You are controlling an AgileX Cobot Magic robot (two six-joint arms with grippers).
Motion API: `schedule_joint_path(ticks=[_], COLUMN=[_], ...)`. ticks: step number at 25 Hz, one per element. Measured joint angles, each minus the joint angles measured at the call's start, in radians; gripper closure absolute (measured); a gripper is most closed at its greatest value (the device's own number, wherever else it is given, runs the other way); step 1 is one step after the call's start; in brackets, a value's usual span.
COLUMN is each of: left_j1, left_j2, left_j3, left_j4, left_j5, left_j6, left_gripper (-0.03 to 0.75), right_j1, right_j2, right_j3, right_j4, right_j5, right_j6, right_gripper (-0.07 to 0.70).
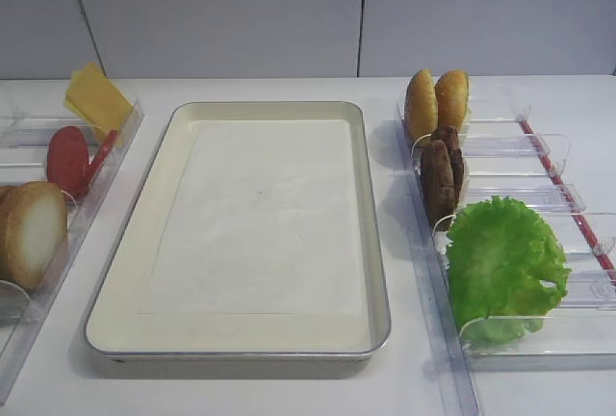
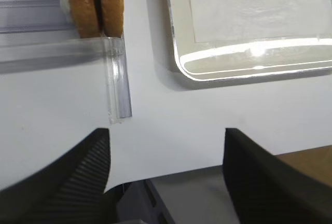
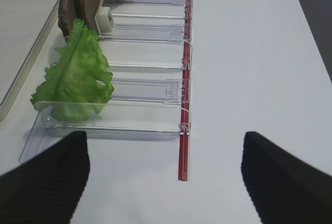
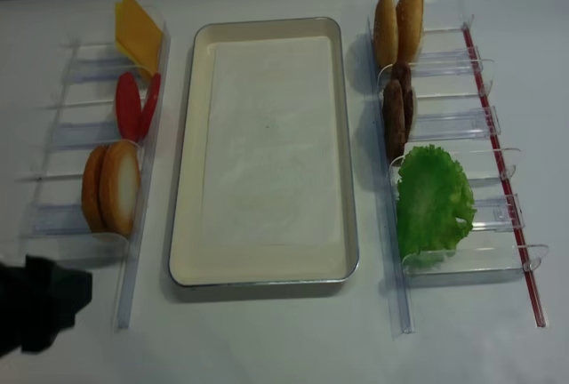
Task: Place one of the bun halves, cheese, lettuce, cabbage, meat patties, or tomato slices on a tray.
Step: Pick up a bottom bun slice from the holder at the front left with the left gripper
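The cream tray with its paper liner lies in the middle with nothing on it. The left rack holds cheese, tomato slices and bun halves. On the right stand meat patties and lettuce. Cabbage is out of view. My left gripper hangs open and empty over the table's near edge, short of the bun halves and the tray corner. My right gripper is open and empty before the rack end, the lettuce ahead to the left.
Two glossy domed buns stand at the far end of the right clear rack, which has a red strip along its outer side. The left clear rack ends close to the dark left arm.
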Motion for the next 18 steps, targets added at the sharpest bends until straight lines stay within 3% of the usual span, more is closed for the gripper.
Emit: schedule_joint_path(ticks=[11,18], left_j1=[0.0,0.0], left_j2=[0.429,0.567], left_j3=[-0.2,-0.278], left_j4=[-0.026,-0.018], left_j5=[-0.017,-0.022], left_j6=[0.018,0.033], left_gripper=[0.282,0.282], right_j1=[0.0,0.0], right_j2=[0.0,0.0], right_j3=[0.0,0.0], right_j4=[0.0,0.0], right_j5=[0.0,0.0], right_j6=[0.0,0.0], right_gripper=[0.038,0.048])
